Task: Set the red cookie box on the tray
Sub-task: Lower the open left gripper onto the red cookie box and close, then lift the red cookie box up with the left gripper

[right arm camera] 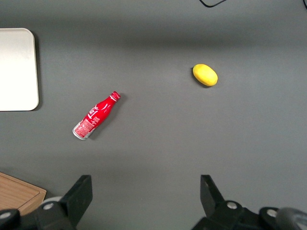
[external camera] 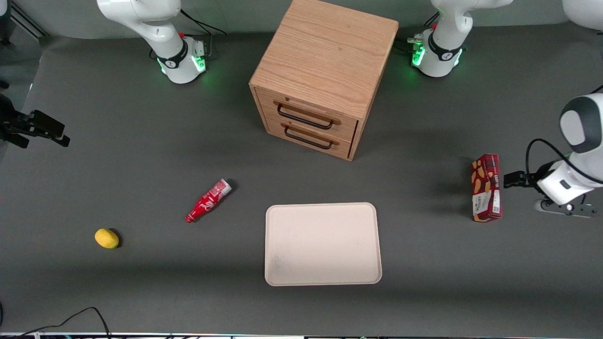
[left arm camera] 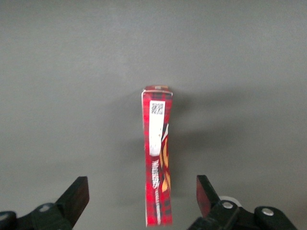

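Right of the frame in the front view, the jaws (left arm camera: 142, 199) hang released astride the red cookie box (external camera: 486, 188); probably lower squarely, clamp its narrow sides, then carry to the tray (external camera: 322, 244).

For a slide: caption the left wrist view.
Open gripper poised over the red cookie box on the table.
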